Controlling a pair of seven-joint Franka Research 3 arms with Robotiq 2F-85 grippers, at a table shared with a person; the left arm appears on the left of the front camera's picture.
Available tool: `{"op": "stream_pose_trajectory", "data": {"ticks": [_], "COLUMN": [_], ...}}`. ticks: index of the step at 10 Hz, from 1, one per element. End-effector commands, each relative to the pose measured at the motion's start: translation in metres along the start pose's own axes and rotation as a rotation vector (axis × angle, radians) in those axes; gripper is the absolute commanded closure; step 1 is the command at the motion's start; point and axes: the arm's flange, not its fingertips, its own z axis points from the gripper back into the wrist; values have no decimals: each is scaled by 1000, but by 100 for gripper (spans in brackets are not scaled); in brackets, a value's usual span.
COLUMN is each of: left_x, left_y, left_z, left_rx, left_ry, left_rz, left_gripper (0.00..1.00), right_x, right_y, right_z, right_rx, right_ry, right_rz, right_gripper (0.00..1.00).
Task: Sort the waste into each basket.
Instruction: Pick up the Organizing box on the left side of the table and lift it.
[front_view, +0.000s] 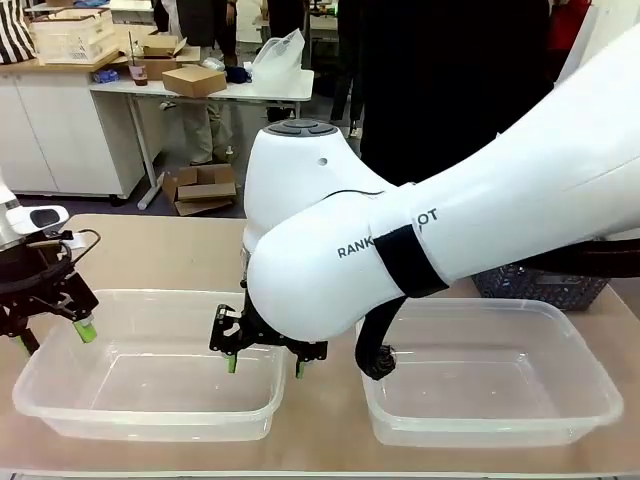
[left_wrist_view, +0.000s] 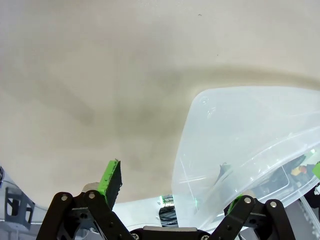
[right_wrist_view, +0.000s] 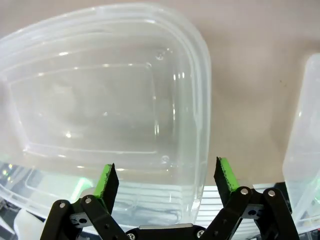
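Two clear baskets stand side by side on the tan table, a left one (front_view: 150, 425) and a right one (front_view: 500, 430), both with nothing in them. The waste is out of view. My left gripper (front_view: 57, 340) hangs open over the left basket's left end, one finger outside the wall and one inside. In the left wrist view the basket corner (left_wrist_view: 200, 105) lies between the fingers of that gripper (left_wrist_view: 175, 190). My right arm reaches across to the same basket's right end. My right gripper (front_view: 265, 370) is open there, its fingers (right_wrist_view: 106, 181) straddling the rim (right_wrist_view: 202, 100).
A dark blue mesh basket (front_view: 540, 285) stands behind the right basket. The right arm's big white links (front_view: 400, 250) block the middle of the front view. A person in dark clothes (front_view: 450, 90) stands at the far side. A strip of bare table (right_wrist_view: 250, 100) separates the two baskets.
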Motion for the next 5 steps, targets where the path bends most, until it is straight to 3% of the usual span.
{"op": "stream_pose_trajectory", "data": {"ticks": [1,2,3,4,5], "left_x": [-21,-22,-22,-22,-22], "left_y": [-2,-3,-3,-3,-3], "left_z": [-17,-15,-14,-13,-12], "left_rx": [-15,2,5,8,8], "left_ry": [2,17,23,20,18], "left_rz": [-38,-31,-41,-44,-43], "left_gripper": [21,60,81,100,100], "right_x": [0,1,3,3,4], "right_y": [14,14,15,15,13], "right_z": [-1,-1,-3,-6,-7], "right_rx": [-68,-79,-92,-96,-97], "right_ry": [-32,-45,-66,-82,-108], "right_rz": [-5,2,10,6,-2], "right_gripper": [13,55,68,100,100]}}
